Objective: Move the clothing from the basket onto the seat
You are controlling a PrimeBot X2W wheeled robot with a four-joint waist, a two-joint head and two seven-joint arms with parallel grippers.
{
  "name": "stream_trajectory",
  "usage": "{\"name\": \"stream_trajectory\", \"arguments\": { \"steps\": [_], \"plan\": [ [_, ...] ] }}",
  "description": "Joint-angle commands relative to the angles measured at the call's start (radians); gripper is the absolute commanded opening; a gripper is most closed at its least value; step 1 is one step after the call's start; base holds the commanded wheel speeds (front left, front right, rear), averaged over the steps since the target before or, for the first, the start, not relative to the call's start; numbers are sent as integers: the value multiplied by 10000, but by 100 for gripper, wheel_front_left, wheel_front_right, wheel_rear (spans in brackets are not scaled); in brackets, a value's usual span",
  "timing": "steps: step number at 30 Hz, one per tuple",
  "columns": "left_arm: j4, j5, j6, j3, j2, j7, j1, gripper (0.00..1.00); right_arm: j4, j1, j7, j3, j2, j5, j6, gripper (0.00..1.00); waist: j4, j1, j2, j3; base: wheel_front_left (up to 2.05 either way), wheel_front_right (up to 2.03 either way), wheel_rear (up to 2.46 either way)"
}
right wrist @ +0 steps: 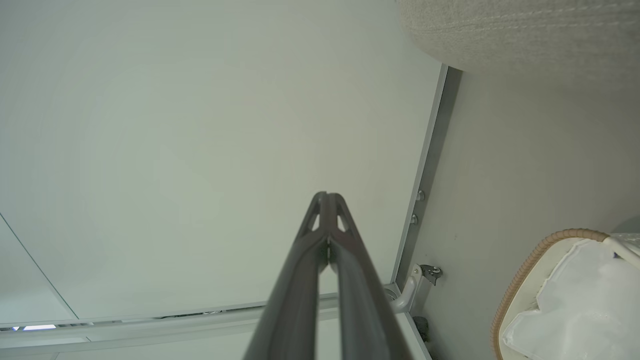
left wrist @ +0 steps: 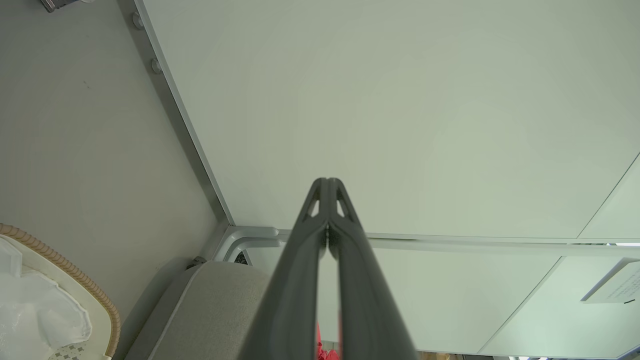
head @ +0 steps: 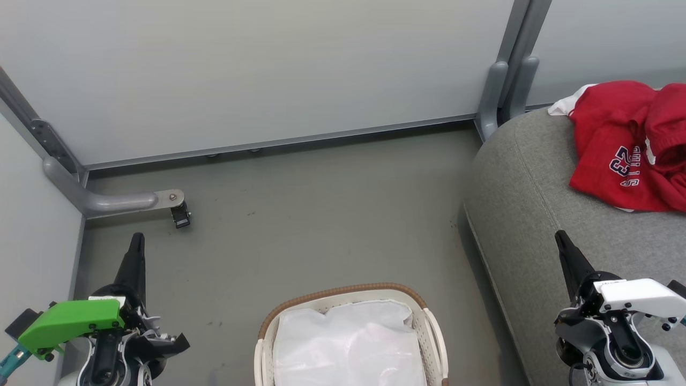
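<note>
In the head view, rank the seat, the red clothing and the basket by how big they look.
seat, largest
basket and clothing look about alike, both cropped by the frame edge, so unranked

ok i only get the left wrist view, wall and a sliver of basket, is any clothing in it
Observer: In the head view the basket holds its white liner. There is no red in the part in frame, though its near end is cut off.
Operator: so where's the red stuff
Observer: The clothing lies in a heap on the seat, with the navy lettering facing up.
Operator: and the right arm, holding anything
Observer: The right gripper is shut with nothing between its fingers, and its tip shows against the seat's grey fabric.
</note>
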Motion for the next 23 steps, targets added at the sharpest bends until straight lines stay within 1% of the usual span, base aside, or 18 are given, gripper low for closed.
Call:
{"name": "stream_trajectory", "arguments": {
  "steps": [1, 23],
  "plan": [
    [-25, -13, 2, 16, 0, 37, -107, 0, -34, -36, -48, 20, -71, 87, 0, 0, 1, 0, 0, 0, 0, 0, 0],
    [-27, -13, 2, 16, -1, 37, -105, 0, -56, -7, -201, 236, -218, 271, 0, 0, 1, 0, 0, 1, 0, 0, 0]
  ]
}}
